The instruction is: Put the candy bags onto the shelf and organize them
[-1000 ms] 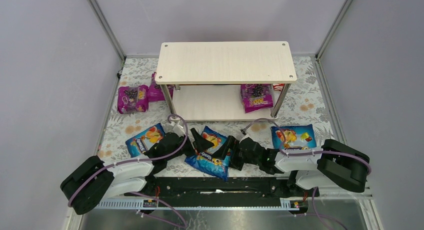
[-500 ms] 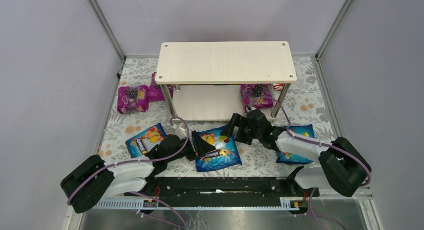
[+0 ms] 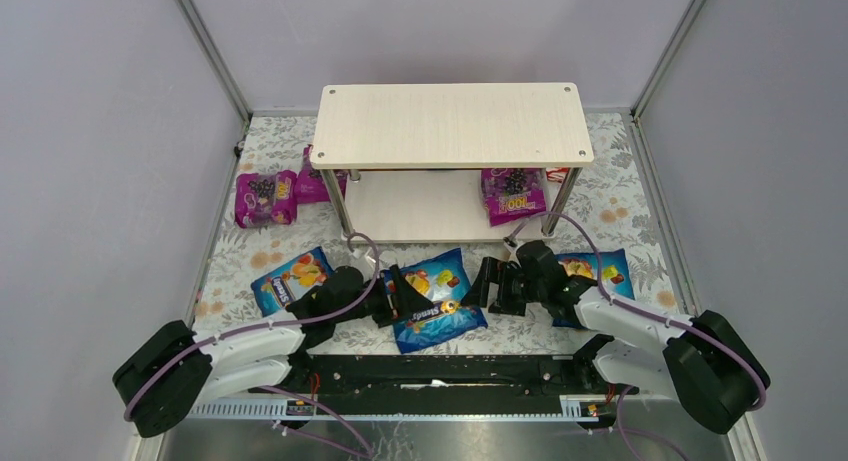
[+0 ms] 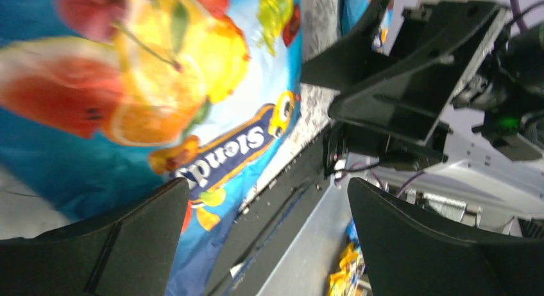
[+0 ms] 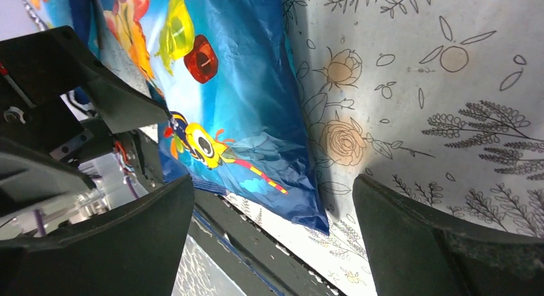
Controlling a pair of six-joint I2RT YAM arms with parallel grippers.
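Note:
The shelf [image 3: 450,126] stands at the back middle. One magenta candy bag [image 3: 513,194] lies on its lower board at the right. Two more magenta bags [image 3: 265,198] lie on the mat left of the shelf. Three blue bags lie in front: left [image 3: 290,278], middle [image 3: 433,301], and right [image 3: 595,271], partly under my right arm. My left gripper [image 3: 397,296] is open at the middle bag's left edge. In the left wrist view that bag [image 4: 160,103] spreads beside the open left gripper [image 4: 266,200]. My right gripper [image 3: 487,291] is open just right of the same bag [image 5: 237,97].
A floral mat [image 3: 620,196] covers the table. A black rail [image 3: 430,371] runs along the near edge between the arm bases. Grey walls with metal posts close in both sides and the back. A small red-and-white item [image 3: 557,173] shows behind the shelf's right post.
The middle blue bag turned from a steep slant to lying more level. My right gripper swung up toward the shelf's right post, then came back down beside the bag. The left arm barely moved.

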